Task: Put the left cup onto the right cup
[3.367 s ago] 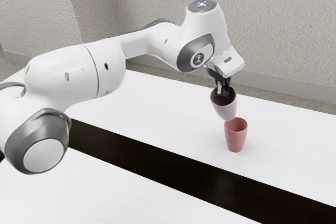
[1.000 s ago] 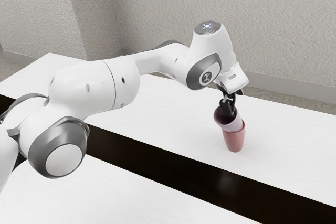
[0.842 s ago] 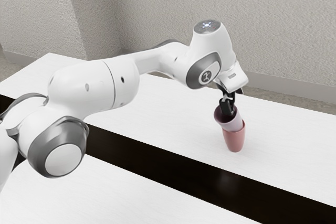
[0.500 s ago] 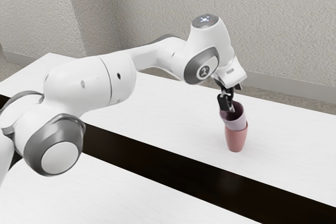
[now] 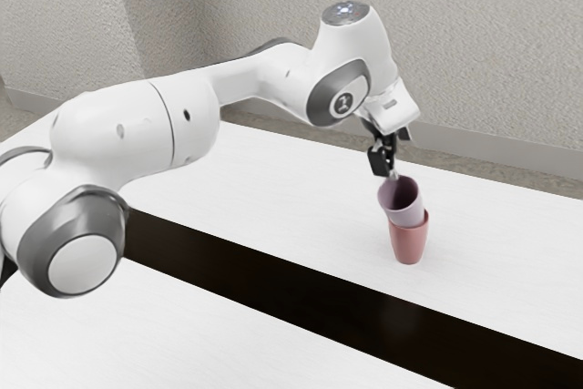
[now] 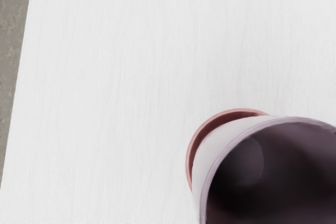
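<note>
A mauve cup (image 5: 403, 200) sits nested in the reddish-pink cup (image 5: 409, 241) on the white table (image 5: 273, 189), leaning a little toward the exterior view's left. My gripper (image 5: 383, 163) hangs just above the mauve cup's rim on its left side, open and holding nothing. From the wrist camera I look down into the mauve cup's dark inside (image 6: 273, 177), and the rim of the reddish-pink cup (image 6: 210, 124) peeks out beside it.
A dark stripe (image 5: 301, 289) runs across the table in front of the cups. A grey floor strip (image 6: 10, 51) marks the table's edge. White tabletop lies open around the stacked cups.
The mauve cup came down from above into the reddish-pink cup and stayed there. My fingers have let go of its rim and the hand has risen slightly up and left.
</note>
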Controlling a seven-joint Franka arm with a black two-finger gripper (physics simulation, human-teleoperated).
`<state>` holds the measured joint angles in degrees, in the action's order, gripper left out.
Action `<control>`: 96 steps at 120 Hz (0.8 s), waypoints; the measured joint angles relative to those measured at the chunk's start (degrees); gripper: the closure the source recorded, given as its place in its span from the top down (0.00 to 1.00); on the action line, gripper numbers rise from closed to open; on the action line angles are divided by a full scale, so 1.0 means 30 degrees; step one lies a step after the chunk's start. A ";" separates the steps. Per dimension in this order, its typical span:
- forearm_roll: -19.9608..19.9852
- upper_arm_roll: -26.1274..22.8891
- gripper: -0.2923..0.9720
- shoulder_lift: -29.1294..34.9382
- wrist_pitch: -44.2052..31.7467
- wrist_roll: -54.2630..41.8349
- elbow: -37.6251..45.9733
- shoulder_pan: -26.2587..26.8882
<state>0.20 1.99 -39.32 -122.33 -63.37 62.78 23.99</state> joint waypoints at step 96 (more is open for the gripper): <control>-0.1606 0.1641 0.77 0.6775 0.6989 0.2375 0.5919 -0.0909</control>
<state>-4.62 6.92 -19.00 -101.36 -56.24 80.54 21.26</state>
